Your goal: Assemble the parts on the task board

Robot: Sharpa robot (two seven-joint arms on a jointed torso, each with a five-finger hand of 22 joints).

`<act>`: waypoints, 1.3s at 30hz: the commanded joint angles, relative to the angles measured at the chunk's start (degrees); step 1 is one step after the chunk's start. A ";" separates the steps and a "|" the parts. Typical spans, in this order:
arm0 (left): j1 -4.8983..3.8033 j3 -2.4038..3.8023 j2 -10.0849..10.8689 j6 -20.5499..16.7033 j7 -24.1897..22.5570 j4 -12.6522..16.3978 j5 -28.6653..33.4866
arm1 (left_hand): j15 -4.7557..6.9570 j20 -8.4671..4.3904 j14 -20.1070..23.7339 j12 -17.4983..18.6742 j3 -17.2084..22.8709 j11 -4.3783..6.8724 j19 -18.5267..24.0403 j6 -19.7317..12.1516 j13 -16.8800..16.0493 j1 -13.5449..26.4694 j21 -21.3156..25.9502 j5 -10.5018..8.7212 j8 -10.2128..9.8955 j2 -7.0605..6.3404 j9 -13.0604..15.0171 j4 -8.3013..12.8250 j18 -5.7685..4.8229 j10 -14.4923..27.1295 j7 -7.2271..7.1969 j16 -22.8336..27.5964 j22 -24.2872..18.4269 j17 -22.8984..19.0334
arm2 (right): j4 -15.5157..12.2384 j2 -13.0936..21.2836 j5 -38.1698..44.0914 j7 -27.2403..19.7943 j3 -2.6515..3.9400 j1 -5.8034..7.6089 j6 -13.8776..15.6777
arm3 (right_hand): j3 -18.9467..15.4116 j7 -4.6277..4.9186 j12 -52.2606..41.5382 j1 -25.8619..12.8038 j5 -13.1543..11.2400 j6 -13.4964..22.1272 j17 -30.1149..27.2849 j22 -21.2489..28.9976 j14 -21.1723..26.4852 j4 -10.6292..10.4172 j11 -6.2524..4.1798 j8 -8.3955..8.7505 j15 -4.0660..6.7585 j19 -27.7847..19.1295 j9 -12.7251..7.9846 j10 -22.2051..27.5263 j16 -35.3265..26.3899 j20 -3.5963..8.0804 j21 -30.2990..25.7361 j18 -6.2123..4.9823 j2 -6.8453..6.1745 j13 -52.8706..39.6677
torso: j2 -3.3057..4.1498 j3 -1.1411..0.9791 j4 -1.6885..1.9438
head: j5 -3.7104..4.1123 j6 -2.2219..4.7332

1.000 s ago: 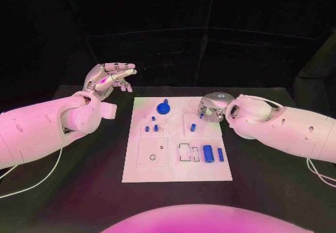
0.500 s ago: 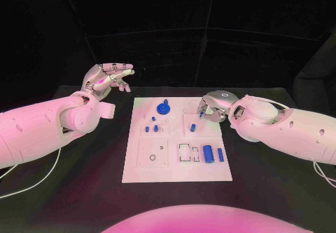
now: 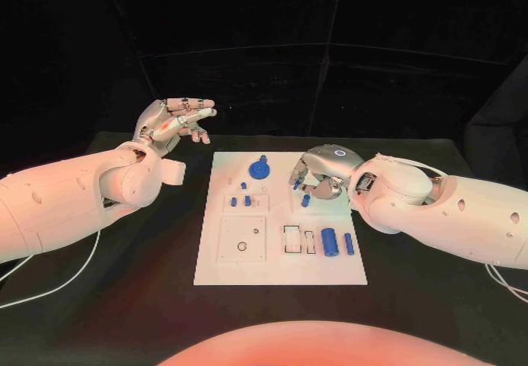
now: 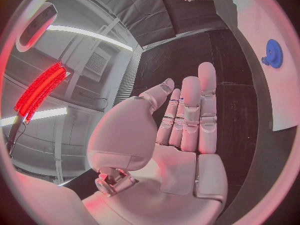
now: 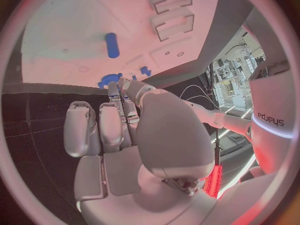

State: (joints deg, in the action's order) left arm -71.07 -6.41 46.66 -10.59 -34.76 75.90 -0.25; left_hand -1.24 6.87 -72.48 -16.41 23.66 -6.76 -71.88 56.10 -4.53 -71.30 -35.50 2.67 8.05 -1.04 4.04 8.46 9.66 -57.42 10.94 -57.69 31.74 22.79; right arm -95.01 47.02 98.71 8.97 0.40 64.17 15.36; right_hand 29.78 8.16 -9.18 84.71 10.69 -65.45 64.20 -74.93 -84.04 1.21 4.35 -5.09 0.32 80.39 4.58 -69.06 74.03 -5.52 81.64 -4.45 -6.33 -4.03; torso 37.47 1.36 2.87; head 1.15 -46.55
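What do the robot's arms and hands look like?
Both arms are thick, smooth white shells with small round holes. Each ends in a silver metal hand: left hand, right hand. A thin white cable trails from the left arm. The robot's body bears a printed "sharpa" marking.

We see the right hand [image 3: 320, 172] hanging over the upper right of the task board [image 3: 220, 271], blocking access there. The blue gear [image 3: 259, 168] and small blue pegs [image 3: 240, 201] obstruct the upper middle. The board's lower left stays open.

White arms, silver robot hand [image 3: 323, 171]
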 commanded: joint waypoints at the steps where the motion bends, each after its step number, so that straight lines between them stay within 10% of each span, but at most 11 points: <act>1: -0.10 0.05 -0.17 0.44 -0.02 0.24 0.30 | -0.10 -0.09 0.42 -0.46 -0.09 -0.10 0.43 0.22 0.06 -0.14 0.32 0.34 0.31 -0.13 0.04 0.20 0.78 0.52 0.14 0.31 -0.12 -0.10 | -0.72 -0.94 -0.28 -0.39 0.04 0.10 0.55 | 0.28 0.00 0.19 -0.75 0.26 -0.43 0.02 -2.01 -1.59 0.07 -0.26 0.40 0.27 0.27 0.06 -0.86 0.33 -0.07 0.33 1.09 0.02 -0.05 | 0.06 0.00 0.05 | -0.66 -0.26; 18: -0.18 0.06 -1.16 0.79 0.10 0.37 0.30 | -0.12 -0.07 0.46 -0.64 -0.24 -0.14 0.43 0.02 0.08 -0.04 0.42 0.35 0.31 -0.28 -0.01 0.26 0.77 0.70 0.20 0.30 -0.21 -0.16 | 1.29 -8.28 0.53 -2.15 -0.58 -2.47 -3.71 | 0.36 0.10 0.34 -1.10 0.24 -0.36 0.04 -2.06 -1.59 0.18 -0.19 0.50 0.23 0.28 0.03 -0.80 0.37 -0.09 0.36 1.10 -0.04 -0.05 | 0.11 -0.10 -0.18 | -3.65 -1.56; 39: -0.19 0.06 -1.63 1.07 0.33 0.12 0.30 | -0.15 -0.06 0.53 -0.76 -0.30 -0.17 0.47 -0.07 0.09 0.02 0.49 0.35 0.34 -0.28 -0.03 0.26 0.76 0.80 0.23 0.31 -0.26 -0.19 | 2.23 -10.37 1.98 -2.08 -1.77 -4.00 -5.83 | 0.40 0.15 0.43 -1.31 0.00 -0.33 -0.04 -2.11 -1.57 0.29 -0.16 0.56 0.19 0.30 0.02 -0.78 0.34 -0.11 0.40 1.11 -0.03 -0.06 | 0.07 -0.12 -0.22 | -4.67 -2.43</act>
State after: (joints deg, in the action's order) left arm -71.15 -6.40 45.12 -10.30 -34.31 76.01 -0.21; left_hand -1.45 6.87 -72.28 -16.91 23.50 -6.75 -71.89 56.10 -4.50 -71.30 -35.29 2.67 8.04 -1.04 4.04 8.62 9.65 -57.01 10.94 -57.69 31.57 22.69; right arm -92.79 36.78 99.84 7.31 -1.37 60.13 10.32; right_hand 29.92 8.25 -9.07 83.74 10.64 -65.54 64.18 -74.91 -84.04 1.37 4.21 -4.61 0.32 80.39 4.55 -69.61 74.22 -5.52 81.64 -4.45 -6.24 -3.99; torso 37.56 1.21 2.66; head -3.49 -48.93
